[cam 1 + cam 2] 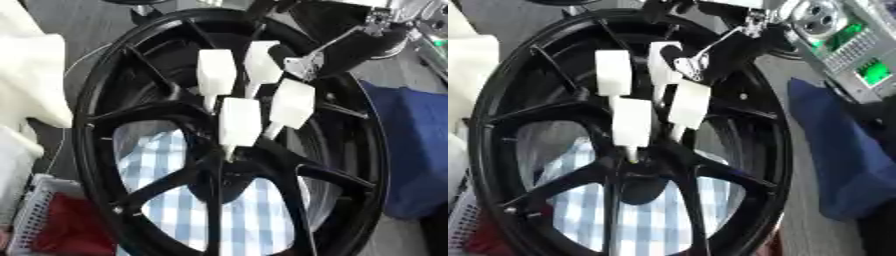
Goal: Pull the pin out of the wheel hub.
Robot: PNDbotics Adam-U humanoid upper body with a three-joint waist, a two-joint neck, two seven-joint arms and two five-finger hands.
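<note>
Pins, four white ones (240, 122), stand in the centre of the black wheel hub (229, 165), thick heads up, thin shanks running down toward the hub's middle. The right hand (302, 64) comes in from the far right and sits just beside the upper pin of the right pair (262, 62), apparently touching its head; whether its fingers are closed on it I cannot tell. Pulling would likely follow each pin's long axis, up and away from the hub. No left hand shows.

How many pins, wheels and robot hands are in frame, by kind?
White pins: 4
Black wheel hub: 1
Robot hand, the right, at the upper right: 1
Total: 6
</note>
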